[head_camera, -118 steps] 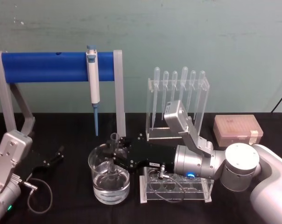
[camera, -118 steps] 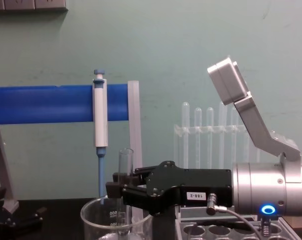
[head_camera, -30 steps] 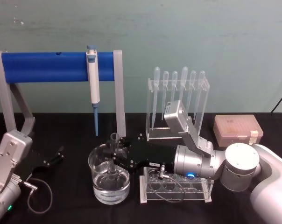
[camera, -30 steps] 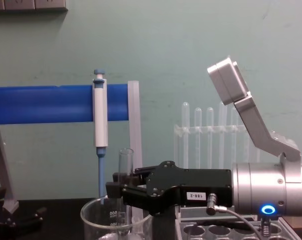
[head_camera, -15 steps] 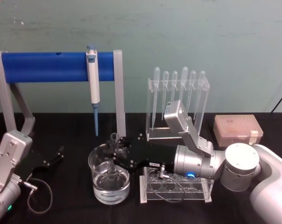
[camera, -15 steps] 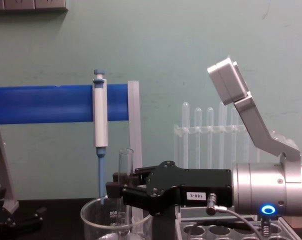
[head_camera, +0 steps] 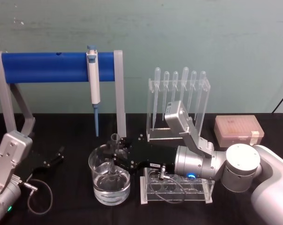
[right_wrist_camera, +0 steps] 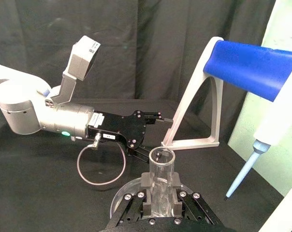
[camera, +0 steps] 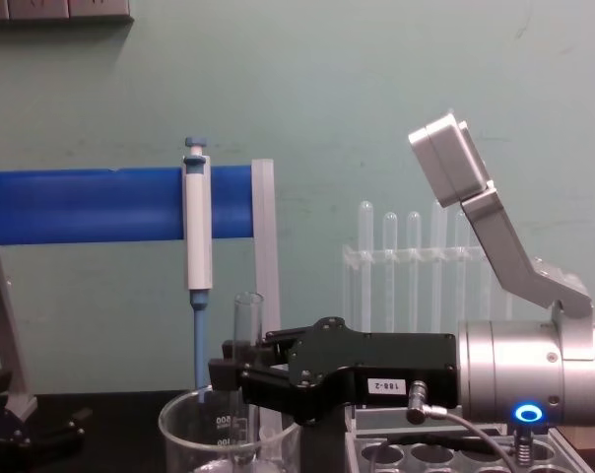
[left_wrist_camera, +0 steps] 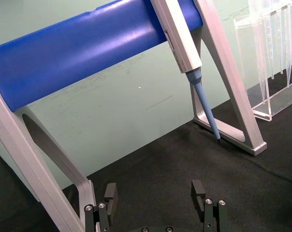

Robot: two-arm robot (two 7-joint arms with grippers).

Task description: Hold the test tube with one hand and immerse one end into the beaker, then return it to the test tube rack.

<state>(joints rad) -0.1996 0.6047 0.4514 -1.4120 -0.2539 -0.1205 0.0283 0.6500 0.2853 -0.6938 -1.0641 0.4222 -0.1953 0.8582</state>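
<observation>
Test tube [head_camera: 115,140] stays unmoved, end in the beaker [head_camera: 97,187], my right jaws clenched on it; the dip seems done. Left jaws idle, released.

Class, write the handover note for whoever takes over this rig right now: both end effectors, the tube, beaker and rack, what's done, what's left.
Right end effector: shut on the test tube, holding it upright in the beaker.
Left end effector: open, parked low at the left.
Done: tube picked up, lower end down inside the beaker, apparently in the water.
Left: lift it out, set it in the test tube rack beside the beaker, release.
</observation>
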